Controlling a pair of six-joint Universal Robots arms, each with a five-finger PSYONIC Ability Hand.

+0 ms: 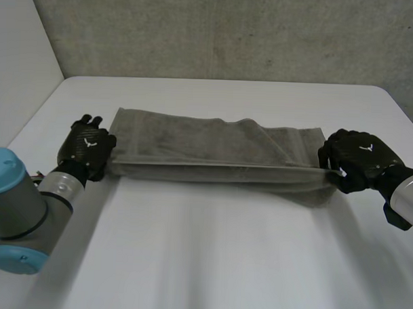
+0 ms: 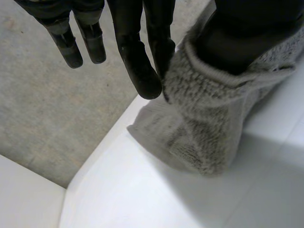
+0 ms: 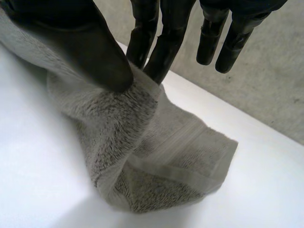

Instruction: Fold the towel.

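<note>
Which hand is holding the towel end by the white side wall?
The left hand, pinching the towel at its left end, close to the white wall. The right hand pinches the opposite end, far from that wall.

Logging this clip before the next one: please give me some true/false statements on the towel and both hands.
1. The towel is grey. True.
2. The left hand pinches one end of the towel. True.
3. The right hand is open and apart from the towel. False: it pinches the towel's other end between thumb and fingers.
4. The towel is bunched into a ball at mid-table. False: it runs long and narrow from one hand to the other.
5. The table is white. True.
</note>
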